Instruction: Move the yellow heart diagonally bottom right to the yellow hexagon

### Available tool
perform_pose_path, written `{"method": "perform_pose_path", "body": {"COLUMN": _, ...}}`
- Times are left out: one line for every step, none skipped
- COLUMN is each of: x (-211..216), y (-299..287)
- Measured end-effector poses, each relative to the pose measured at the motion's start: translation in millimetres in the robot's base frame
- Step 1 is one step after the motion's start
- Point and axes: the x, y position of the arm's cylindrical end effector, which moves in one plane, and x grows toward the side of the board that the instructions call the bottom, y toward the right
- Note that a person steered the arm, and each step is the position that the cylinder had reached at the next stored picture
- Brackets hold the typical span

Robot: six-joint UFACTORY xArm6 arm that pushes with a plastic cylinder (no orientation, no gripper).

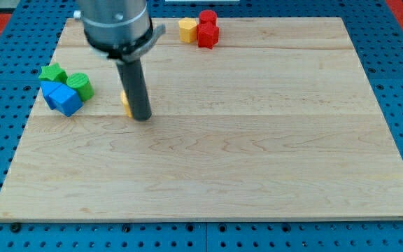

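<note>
My dark rod comes down from the view's top left and my tip [141,117] rests on the wooden board [257,154]. A yellow block [126,103], mostly hidden behind the rod, touches the rod's left side just above my tip; its shape cannot be made out. A second yellow block [187,29], shape unclear, sits near the view's top, touching the left side of the red blocks, far up and right of my tip.
Two red blocks [208,30] stand together at the view's top centre. At the view's left sit a green star-like block [52,73], a green cylinder [80,85] and two blue blocks [63,99], close together. Blue pegboard surrounds the board.
</note>
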Motion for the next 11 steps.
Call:
{"method": "perform_pose_path", "body": {"x": -55.3, "y": 12.4}}
{"method": "perform_pose_path", "body": {"x": -4.9, "y": 29.2}}
{"method": "perform_pose_path", "body": {"x": 37.6, "y": -1.9}}
{"method": "perform_pose_path", "body": {"x": 2.2, "y": -51.4}}
{"method": "perform_pose_path", "body": {"x": -43.0, "y": -24.8}}
{"method": "perform_pose_path", "body": {"x": -68.2, "y": 5.8}}
{"method": "perform_pose_path", "body": {"x": -67.6, "y": 18.4}}
{"method": "perform_pose_path", "body": {"x": -58.7, "y": 44.2}}
{"method": "perform_pose_path", "body": {"x": -52.9, "y": 67.0}}
{"method": "perform_pose_path", "body": {"x": -52.7, "y": 95.4}}
{"method": "perform_pose_path", "body": {"x": -52.7, "y": 119.2}}
